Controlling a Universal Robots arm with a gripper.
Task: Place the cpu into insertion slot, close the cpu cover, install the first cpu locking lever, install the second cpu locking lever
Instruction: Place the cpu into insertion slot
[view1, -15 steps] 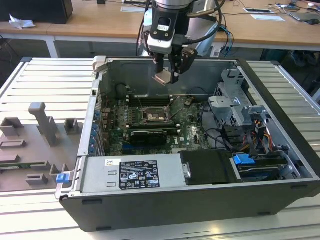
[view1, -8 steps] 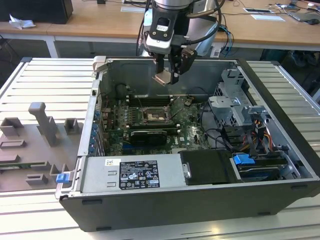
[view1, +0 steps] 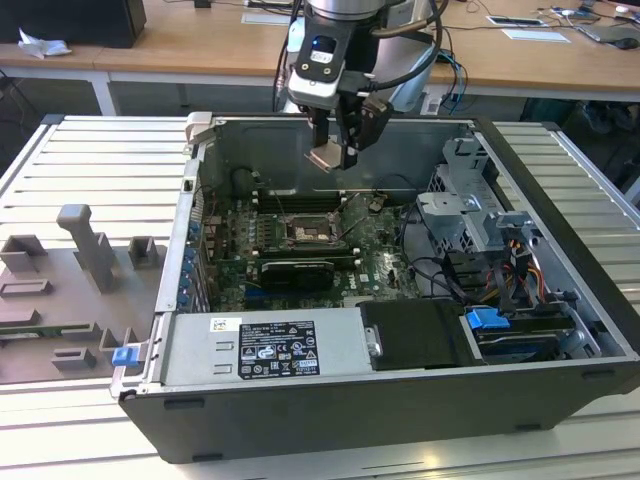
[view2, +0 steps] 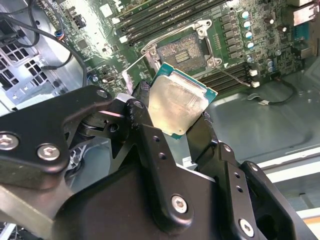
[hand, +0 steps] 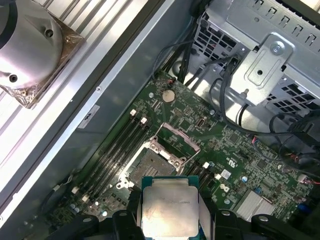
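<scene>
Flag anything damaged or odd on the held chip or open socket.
The square silvery-beige cpu, held in the black gripper, has a cloudy, smeared face. The open metal-framed socket looks intact; nothing else stands out.

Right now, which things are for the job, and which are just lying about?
For the job: cpu, insertion slot, cpu cover.
Just lying about: black expansion card, blue clip, grey blocks, drive cage.

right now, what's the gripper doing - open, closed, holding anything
gripper: closed on the cpu, held in the air, not yet in the socket.
</scene>
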